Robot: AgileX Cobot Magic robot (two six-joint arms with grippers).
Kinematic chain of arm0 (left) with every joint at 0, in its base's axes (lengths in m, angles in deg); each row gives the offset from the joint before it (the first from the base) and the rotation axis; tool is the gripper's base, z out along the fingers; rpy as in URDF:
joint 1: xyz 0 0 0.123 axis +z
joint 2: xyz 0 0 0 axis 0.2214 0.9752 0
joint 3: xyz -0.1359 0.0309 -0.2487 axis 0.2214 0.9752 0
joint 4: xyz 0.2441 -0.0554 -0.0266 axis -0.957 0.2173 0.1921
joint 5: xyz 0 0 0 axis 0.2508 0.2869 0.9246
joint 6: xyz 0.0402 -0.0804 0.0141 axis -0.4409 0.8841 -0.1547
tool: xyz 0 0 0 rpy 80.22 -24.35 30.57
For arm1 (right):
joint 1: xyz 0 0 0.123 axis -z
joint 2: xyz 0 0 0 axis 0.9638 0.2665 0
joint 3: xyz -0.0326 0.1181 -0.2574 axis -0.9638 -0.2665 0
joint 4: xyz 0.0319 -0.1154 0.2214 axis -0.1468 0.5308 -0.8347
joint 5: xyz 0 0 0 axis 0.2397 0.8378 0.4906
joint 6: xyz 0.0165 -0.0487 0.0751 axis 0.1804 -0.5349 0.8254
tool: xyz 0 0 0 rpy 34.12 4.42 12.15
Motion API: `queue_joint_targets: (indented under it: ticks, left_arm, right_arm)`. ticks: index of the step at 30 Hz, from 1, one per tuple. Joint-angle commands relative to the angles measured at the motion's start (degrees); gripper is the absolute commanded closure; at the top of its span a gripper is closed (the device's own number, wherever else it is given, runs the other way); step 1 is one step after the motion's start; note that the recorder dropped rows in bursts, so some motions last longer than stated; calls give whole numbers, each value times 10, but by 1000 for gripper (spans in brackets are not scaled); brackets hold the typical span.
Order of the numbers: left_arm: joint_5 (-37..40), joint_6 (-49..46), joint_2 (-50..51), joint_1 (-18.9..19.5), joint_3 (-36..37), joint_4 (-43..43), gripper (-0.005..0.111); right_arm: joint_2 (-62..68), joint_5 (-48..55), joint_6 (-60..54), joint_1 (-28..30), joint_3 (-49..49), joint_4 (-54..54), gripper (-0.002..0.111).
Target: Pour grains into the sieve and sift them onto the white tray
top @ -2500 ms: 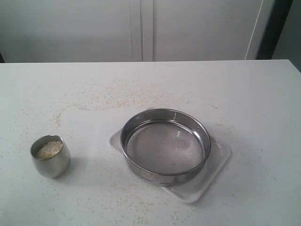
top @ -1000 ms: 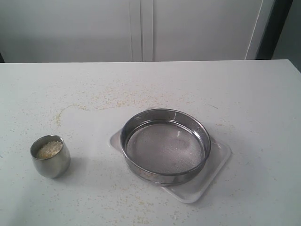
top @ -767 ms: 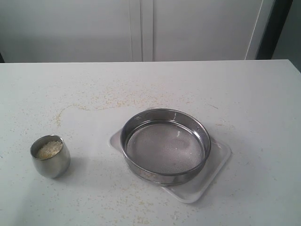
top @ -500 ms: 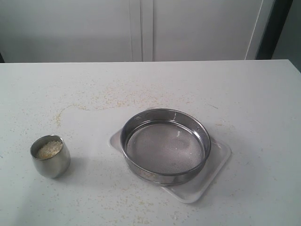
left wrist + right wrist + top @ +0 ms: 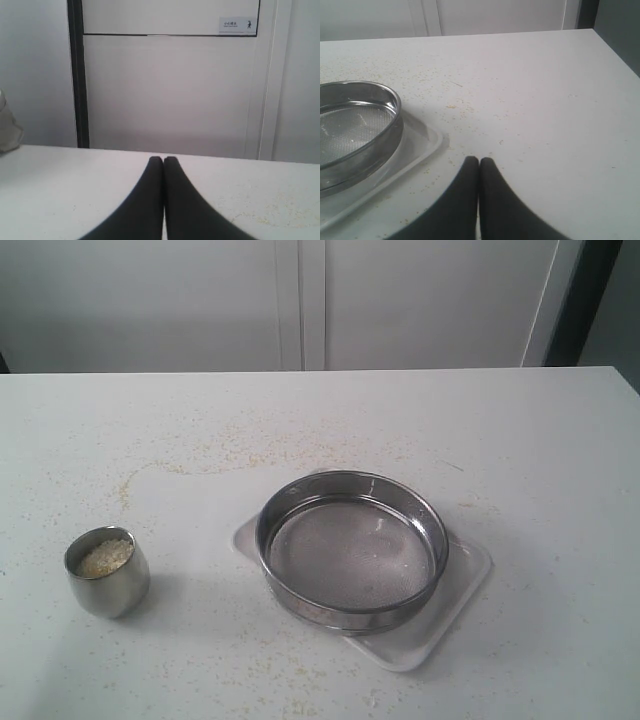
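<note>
The round steel sieve [image 5: 351, 550] rests on the white tray [image 5: 455, 598] at centre right of the table. It shows again in the right wrist view, the sieve [image 5: 355, 127] on the tray [image 5: 417, 145]. The grains [image 5: 105, 557] fill a small rounded steel cup [image 5: 108, 572] at the left, standing upright. Neither arm shows in the exterior view. My left gripper [image 5: 163, 160] is shut with nothing held, high over bare table. My right gripper [image 5: 479, 161] is shut and holds nothing, beside the tray's corner.
Loose yellowish granules are scattered over the white table [image 5: 320, 430], thickest in an arc behind the sieve. White cabinet doors [image 5: 300, 300] stand behind the table's far edge. The table's right corner [image 5: 592, 31] shows in the right wrist view.
</note>
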Motion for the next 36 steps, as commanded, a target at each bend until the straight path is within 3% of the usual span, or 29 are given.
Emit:
queue_joint_targets:
  ticks: [1,6,30,36]
  left_arm:
    - [-40,38,65,2,2,-58,107]
    - [-83,105,145,2,2,-184,107]
    - [-286,139,538,2,2,-267,107]
    - [-323,132,640,2,2,-320,107]
  right_arm:
    - [-3,-8,-1,4,-1,0,108]
    - [-3,-8,-1,4,-1,0,108]
    - [-3,-8,-1,4,-1,0,108]
    - [-3,-8,-1,4,-1,0,108]
